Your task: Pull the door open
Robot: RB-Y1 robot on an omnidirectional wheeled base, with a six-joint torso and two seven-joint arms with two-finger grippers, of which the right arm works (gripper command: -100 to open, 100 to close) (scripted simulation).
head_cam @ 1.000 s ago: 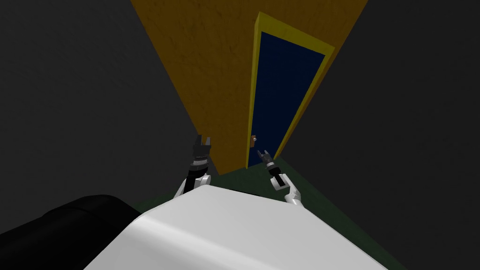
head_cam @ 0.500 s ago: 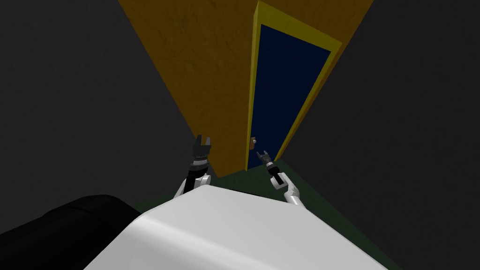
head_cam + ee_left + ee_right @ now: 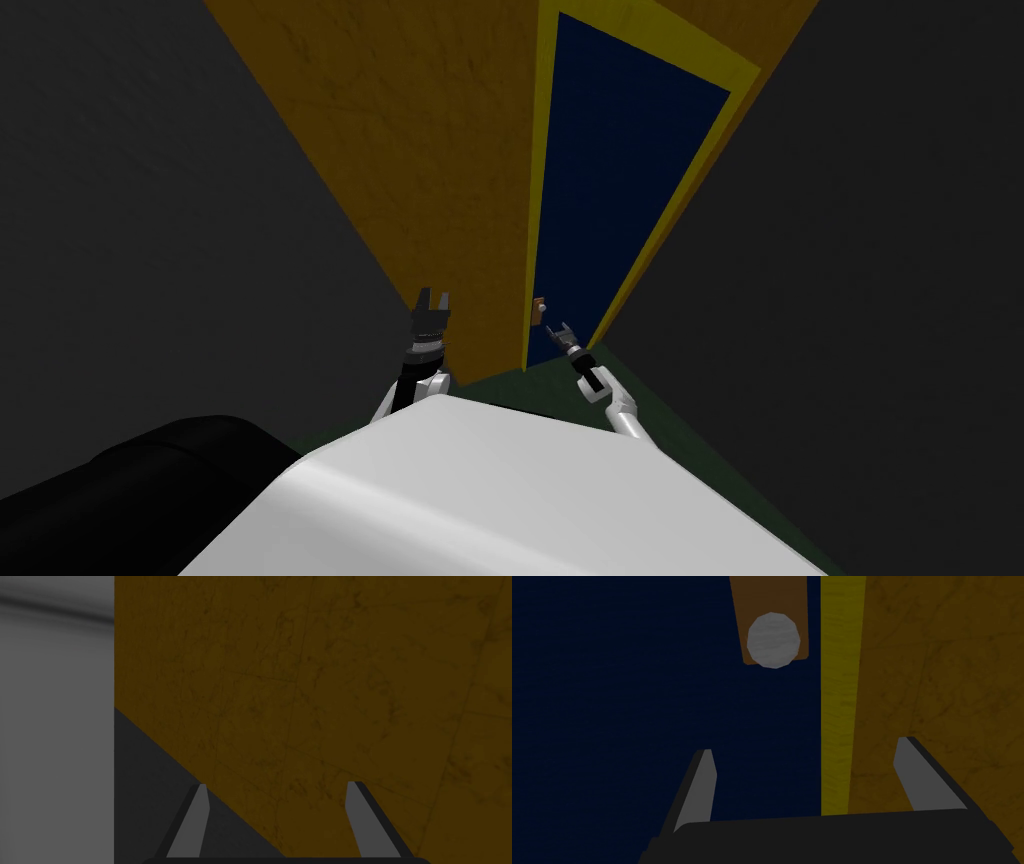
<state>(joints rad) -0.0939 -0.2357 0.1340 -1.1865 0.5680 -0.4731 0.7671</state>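
A dark navy door (image 3: 615,190) in a yellow frame (image 3: 542,180) is set in an orange-brown wall (image 3: 420,150). Its round grey knob (image 3: 773,639) sits on a brown plate (image 3: 769,606) near the frame-side edge, also seen as the knob (image 3: 539,309) in the head view. My right gripper (image 3: 560,330) is open just short of the knob and a little below it, with nothing between its fingers (image 3: 699,786). My left gripper (image 3: 432,299) is open in front of the orange-brown wall (image 3: 325,701), holding nothing.
Dark grey walls (image 3: 150,250) close in on both sides of a narrow passage. The floor (image 3: 700,440) is dark green. A black rounded object (image 3: 130,480) lies low at my left side.
The whole head view has shifted: door and wall loom larger and taller, so I have moved closer. The right gripper now sits nearer the knob. The left arm keeps its pose.
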